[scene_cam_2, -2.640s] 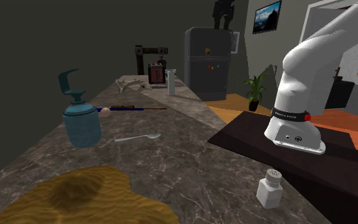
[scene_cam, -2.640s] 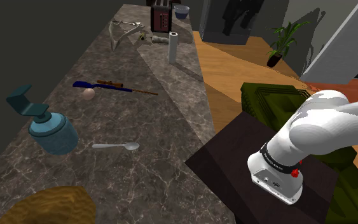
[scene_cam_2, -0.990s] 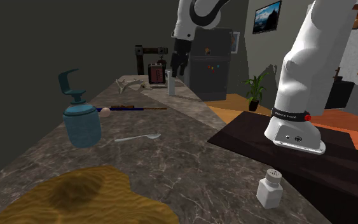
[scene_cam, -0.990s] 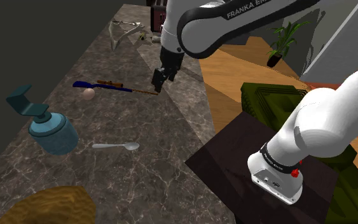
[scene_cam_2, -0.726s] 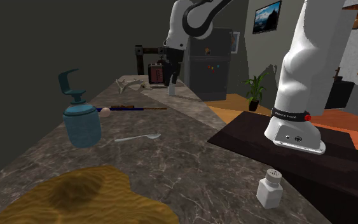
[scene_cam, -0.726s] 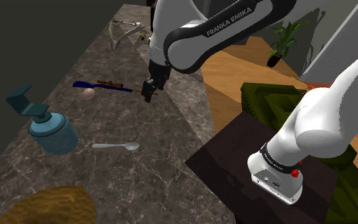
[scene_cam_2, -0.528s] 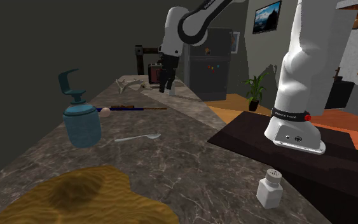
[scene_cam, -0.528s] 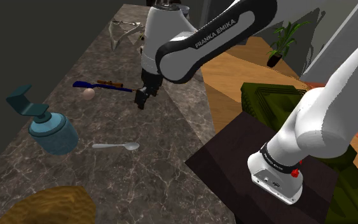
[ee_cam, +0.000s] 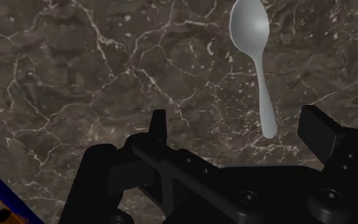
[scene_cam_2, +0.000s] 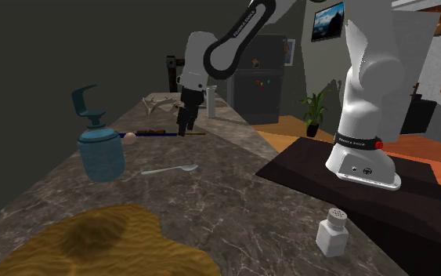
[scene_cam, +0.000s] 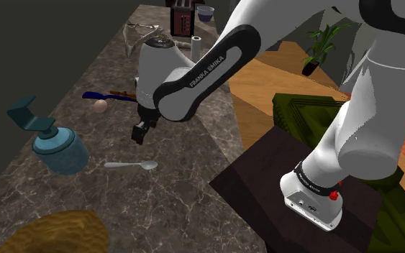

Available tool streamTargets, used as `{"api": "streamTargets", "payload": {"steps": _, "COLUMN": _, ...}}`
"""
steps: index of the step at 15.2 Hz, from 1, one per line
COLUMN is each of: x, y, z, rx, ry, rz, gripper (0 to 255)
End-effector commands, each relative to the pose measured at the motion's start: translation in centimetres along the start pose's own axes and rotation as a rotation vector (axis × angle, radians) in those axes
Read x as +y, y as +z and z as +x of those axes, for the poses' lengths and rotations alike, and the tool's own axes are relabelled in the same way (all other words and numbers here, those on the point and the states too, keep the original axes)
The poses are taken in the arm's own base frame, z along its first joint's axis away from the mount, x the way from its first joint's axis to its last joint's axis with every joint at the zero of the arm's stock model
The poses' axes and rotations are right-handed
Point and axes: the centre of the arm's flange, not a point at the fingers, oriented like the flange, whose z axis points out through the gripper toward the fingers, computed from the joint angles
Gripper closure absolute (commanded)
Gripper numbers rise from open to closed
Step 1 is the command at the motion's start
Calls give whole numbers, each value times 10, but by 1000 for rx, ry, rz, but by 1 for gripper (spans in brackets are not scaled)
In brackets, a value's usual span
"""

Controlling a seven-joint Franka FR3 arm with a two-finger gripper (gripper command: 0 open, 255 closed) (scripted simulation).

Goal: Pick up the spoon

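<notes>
Dark marble counter (scene_cam: 193,201) underneath, dim kitchen behind. Hovering clear of the stone: gripper (scene_cam: 140,133), spread wide, nothing held. Just beyond, flat and untouched: spoon (scene_cam: 132,165), handle end nearer the gripper, bowl farther. Probably the approach step. Next: centre over the handle, keep it crosswise, descend, close.

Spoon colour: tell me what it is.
Plain silvery grey. The spoon shows best in the wrist view, lying on the dark veined counter.
</notes>
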Motion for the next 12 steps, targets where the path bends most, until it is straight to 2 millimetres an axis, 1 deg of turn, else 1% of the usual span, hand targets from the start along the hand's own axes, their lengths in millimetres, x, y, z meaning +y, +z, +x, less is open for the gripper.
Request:
{"api": "streamTargets", "payload": {"steps": 1, "x": -11, "y": 19, "z": 8, "rx": 3, "ry": -27, "rz": 13, "gripper": 0}}
{"api": "streamTargets", "payload": {"steps": 8, "x": -60, "y": 87, "z": 37, "rx": 12, "ry": -122, "rz": 57, "gripper": 0}}
{"api": "streamTargets", "payload": {"steps": 9, "x": -61, "y": 89, "z": 37, "rx": 12, "ry": -124, "rz": 58, "gripper": 0}}
{"api": "streamTargets", "payload": {"steps": 12, "x": -60, "y": 104, "z": 34, "rx": 12, "ry": -124, "rz": 58, "gripper": 0}}
